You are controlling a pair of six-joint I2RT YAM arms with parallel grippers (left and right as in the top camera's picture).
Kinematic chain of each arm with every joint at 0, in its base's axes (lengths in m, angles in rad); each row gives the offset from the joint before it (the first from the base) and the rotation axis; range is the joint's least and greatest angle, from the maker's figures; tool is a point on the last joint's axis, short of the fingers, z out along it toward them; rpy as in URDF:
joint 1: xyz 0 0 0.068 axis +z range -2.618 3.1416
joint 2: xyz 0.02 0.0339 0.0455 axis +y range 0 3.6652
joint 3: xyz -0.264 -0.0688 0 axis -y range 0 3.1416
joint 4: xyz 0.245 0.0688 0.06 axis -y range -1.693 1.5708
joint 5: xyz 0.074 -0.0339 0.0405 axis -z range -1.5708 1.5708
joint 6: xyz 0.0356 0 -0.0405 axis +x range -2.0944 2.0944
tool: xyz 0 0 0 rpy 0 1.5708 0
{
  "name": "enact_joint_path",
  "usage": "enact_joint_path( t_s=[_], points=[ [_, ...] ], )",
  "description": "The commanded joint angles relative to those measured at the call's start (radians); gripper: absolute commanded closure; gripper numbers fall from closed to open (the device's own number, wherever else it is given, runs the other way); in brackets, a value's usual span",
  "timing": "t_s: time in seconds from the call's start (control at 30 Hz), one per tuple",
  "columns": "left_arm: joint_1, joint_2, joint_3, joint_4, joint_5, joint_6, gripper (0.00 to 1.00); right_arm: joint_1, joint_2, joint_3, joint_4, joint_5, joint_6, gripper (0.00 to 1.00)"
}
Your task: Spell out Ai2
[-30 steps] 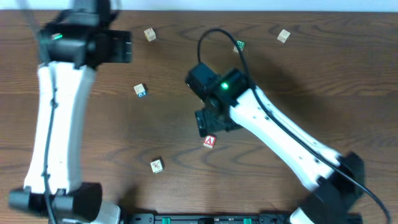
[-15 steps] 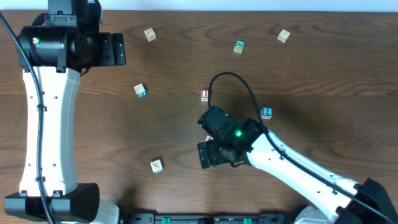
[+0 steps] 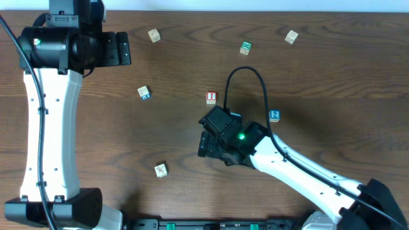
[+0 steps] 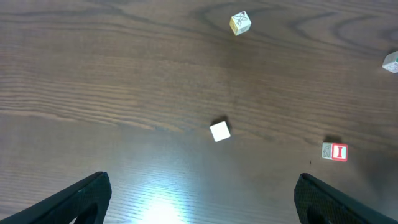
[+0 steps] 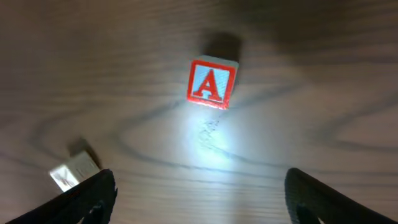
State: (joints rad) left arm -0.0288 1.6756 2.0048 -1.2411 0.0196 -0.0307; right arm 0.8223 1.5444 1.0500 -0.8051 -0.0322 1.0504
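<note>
The red A block (image 5: 212, 83) lies flat on the table ahead of my open, empty right gripper (image 5: 200, 202). In the overhead view the right gripper (image 3: 206, 144) covers it. The red I block (image 3: 211, 98) lies above that gripper and also shows in the left wrist view (image 4: 334, 152). The blue 2 block (image 3: 274, 115) lies to its right. My left gripper (image 3: 121, 48) is open and empty at the far left (image 4: 202, 202), well away from these blocks.
Other blocks lie scattered: a blue-marked one (image 3: 144, 93), tan ones (image 3: 153, 35) (image 3: 291, 36) (image 3: 161, 170), a green one (image 3: 246, 48). A pale block (image 5: 73, 169) lies left of the right gripper. A black cable (image 3: 246, 83) loops above the right wrist.
The right arm swung down from the table's middle, uncovering the I and 2 blocks and covering the A block, then edged up-left. The left arm settled at the far left.
</note>
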Motion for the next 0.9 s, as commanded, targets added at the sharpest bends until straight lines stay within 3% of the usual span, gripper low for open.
enact_joint_path(
  t_s=[0.0,0.17,0.43,0.87],
  points=[
    [0.000,0.003,0.003,0.007,-0.004,-0.018,0.05,-0.020,0.067,0.007,0.002,-0.019,0.136,0.14],
    [0.000,0.003,0.003,0.011,-0.004,-0.017,0.05,-0.025,0.169,0.021,0.014,-0.040,0.168,0.13],
    [0.000,0.003,0.002,0.012,-0.047,-0.014,0.05,-0.055,0.177,0.110,0.033,0.010,0.177,0.14],
    [0.000,0.003,0.002,0.020,-0.056,-0.002,0.05,-0.101,0.287,0.250,-0.088,-0.002,0.212,0.13]
  ],
)
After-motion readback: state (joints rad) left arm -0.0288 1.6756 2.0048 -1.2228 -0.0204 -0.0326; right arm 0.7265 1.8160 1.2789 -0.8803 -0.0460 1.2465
